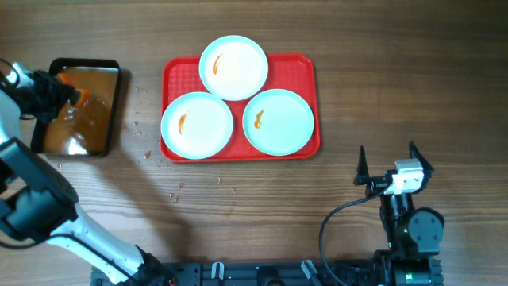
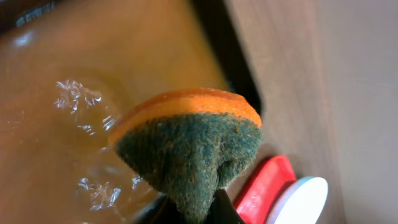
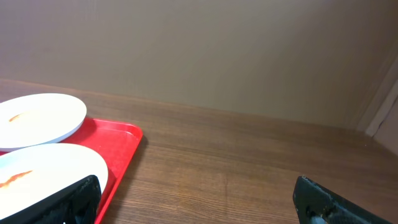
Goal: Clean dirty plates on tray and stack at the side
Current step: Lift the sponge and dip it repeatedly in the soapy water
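Three pale plates lie on the red tray (image 1: pixel 305 67): one at the back (image 1: pixel 233 67), one front left (image 1: pixel 197 124), one front right (image 1: pixel 279 121). Each has a small orange smear. My left gripper (image 1: pixel 70 97) is shut on an orange and green sponge (image 2: pixel 189 140) and holds it over the black pan of brownish water (image 1: pixel 109 70). My right gripper (image 1: pixel 389 163) is open and empty, well above the table right of the tray's front corner. The right wrist view shows two plates (image 3: pixel 38 116) (image 3: pixel 50 171) on the tray (image 3: pixel 121 146).
Water drops lie on the wood (image 1: pixel 178 191) between the pan and the tray. The left wrist view shows the pan's rim (image 2: pixel 227 56), the tray corner (image 2: pixel 264 183) and a plate edge (image 2: pixel 301 200).
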{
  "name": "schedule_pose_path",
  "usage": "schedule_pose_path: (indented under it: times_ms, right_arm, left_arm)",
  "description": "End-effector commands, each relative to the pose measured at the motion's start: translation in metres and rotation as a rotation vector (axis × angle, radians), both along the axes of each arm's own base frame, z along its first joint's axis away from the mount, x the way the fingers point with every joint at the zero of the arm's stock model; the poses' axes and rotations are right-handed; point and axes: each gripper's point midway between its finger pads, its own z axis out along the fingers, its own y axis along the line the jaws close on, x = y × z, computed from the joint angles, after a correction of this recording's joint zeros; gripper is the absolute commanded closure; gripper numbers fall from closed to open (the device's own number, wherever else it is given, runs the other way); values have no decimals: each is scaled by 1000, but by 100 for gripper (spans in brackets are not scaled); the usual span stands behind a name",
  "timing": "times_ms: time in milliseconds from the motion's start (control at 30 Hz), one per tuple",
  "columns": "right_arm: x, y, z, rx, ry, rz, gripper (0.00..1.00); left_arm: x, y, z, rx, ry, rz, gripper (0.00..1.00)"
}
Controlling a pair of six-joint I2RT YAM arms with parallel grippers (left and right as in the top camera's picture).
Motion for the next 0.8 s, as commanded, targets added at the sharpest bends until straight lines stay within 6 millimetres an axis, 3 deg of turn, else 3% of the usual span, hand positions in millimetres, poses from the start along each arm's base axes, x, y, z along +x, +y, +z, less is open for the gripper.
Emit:
schedule_pose_path:
  times_ms: [0, 67, 133, 167, 300, 367, 400, 433, 500, 567, 700, 767]
  right_arm:
    - [0, -3, 0, -13, -3, -15, 0]
    - [0, -3, 0, -12, -3, -15, 0]
    - [0, -3, 0, -13, -3, -15, 0]
    - [0, -3, 0, -13, -3, -15, 0]
    - [0, -3, 0, -13, -3, -15, 0]
    - [0, -3, 0, -13, -3, -15, 0]
    - [0, -3, 0, -13, -3, -15, 0]
    - [0, -3, 0, -13, -3, -15, 0]
    - [0, -3, 0, -13, -3, -15, 0]
    - [0, -3, 0, -13, -3, -15, 0]
    - [0, -3, 0, -13, -3, -15, 0]
    - [0, -3, 0, -13, -3, -15, 0]
  left_arm:
    - [4, -5, 106, 140, -215, -36, 96]
    - [6, -9, 121, 167, -251, -45, 96]
    - [11, -9, 110, 180, -223, -43, 96]
    - [11, -7, 98, 179, -190, -37, 96]
    - [12, 2, 9, 161, 27, -11, 96]
    - [8, 0, -21, 109, 80, -17, 96]
    - [8, 1, -22, 97, 77, -16, 96]
    - [7, 2, -20, 94, 71, -13, 96]
    - [9, 7, 11, 91, 17, -8, 96]
    - [10, 5, 62, 107, -67, -15, 96]
    - [12, -6, 129, 182, -211, -37, 96]
    - [16, -5, 129, 223, -207, -29, 96]
